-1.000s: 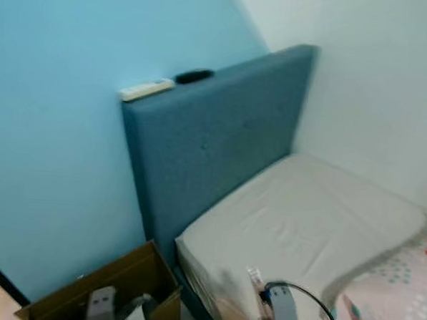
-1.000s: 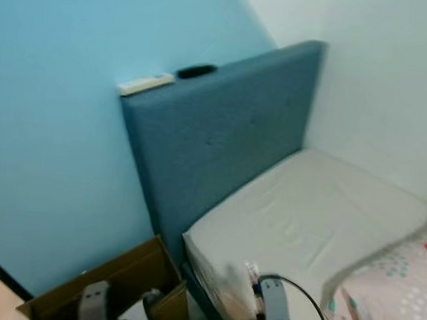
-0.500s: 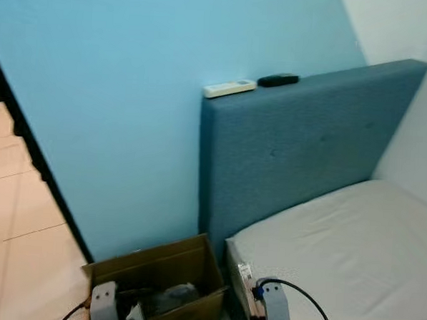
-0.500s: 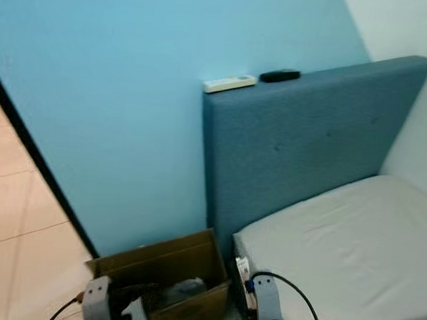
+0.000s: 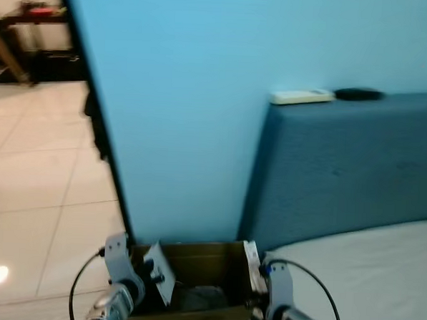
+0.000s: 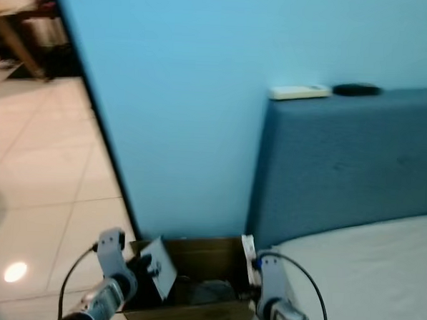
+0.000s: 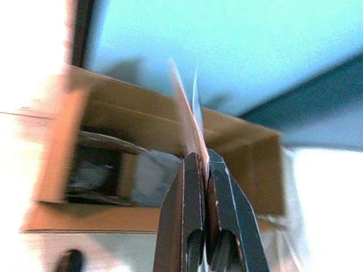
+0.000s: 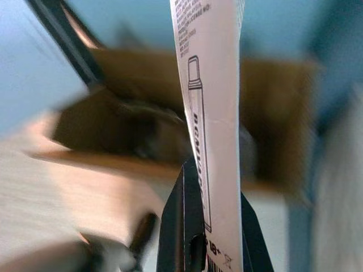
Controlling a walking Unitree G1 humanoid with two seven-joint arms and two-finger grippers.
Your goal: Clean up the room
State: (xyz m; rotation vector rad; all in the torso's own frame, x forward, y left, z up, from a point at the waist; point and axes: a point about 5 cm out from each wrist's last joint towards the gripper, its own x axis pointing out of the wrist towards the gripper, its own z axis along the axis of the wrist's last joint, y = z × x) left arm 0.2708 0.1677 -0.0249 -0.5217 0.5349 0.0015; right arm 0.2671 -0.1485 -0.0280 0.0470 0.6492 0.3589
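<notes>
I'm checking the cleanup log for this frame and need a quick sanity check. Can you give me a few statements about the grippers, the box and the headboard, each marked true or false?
1. The right gripper is shut on a white printed packet. True.
2. The open brown cardboard box lies on the bed. False: it sits on the floor beside the blue padded headboard.
3. A white remote control lies on top of the headboard. True.
4. The left gripper is open. False: it is shut on a thin flat card.
</notes>
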